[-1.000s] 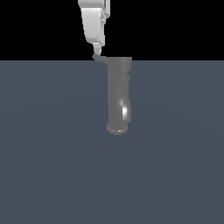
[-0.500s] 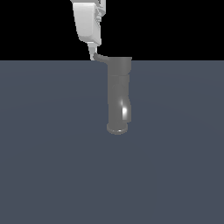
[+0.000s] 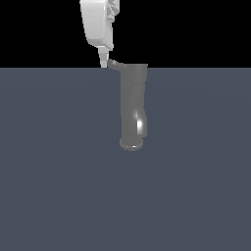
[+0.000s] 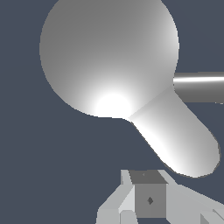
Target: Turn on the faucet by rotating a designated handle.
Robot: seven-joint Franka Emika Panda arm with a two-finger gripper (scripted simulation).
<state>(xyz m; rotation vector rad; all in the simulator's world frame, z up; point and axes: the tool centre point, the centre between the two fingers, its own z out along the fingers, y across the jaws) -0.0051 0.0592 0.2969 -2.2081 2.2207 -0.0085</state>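
Exterior view: faucet [image 3: 133, 105] stands alone on flat grey floor [image 3: 54, 186], open room all round it. Handle [image 3: 114, 64] sticks out of faucet's wide cap end toward gripper [image 3: 103, 62], whose tip sits just beside handle's end; contact unclear. Jaw gap can't tell, nothing visibly held. Vs 0.5 s ago: handle swung slightly, gripper shifted w/ it.

Exterior view distant, level, wrist view close, looking down, both showing faucet [image 3: 133, 105] cap [image 4: 109, 57]
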